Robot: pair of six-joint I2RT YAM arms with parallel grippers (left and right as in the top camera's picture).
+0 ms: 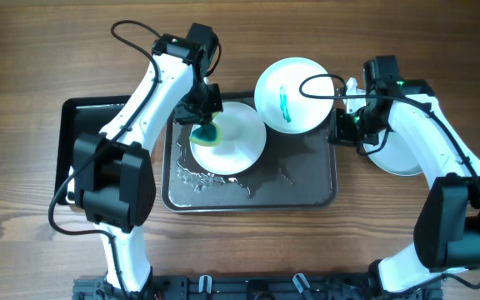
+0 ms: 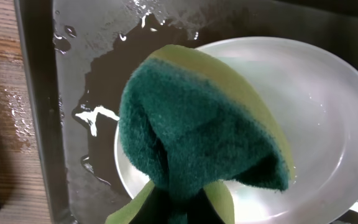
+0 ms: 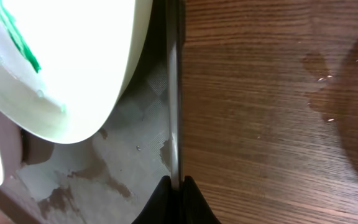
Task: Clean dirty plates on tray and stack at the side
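Note:
My left gripper (image 1: 205,125) is shut on a green-and-yellow sponge (image 1: 207,135), held above a white plate (image 1: 236,143) lying in the grey metal tray (image 1: 298,190). In the left wrist view the sponge (image 2: 197,127) covers the plate's (image 2: 328,118) near side. A second white plate (image 1: 290,93) with a green smear leans on the tray's far rim; it also shows in the right wrist view (image 3: 73,68). My right gripper (image 1: 340,127) is shut on the tray's right rim (image 3: 174,112). A white plate (image 1: 394,157) lies on the table under my right arm.
A black tray (image 1: 86,137) lies left of the metal tray. Water puddles (image 1: 197,177) sit on the metal tray's near left part. A wet patch (image 3: 328,81) marks the wooden table right of the rim.

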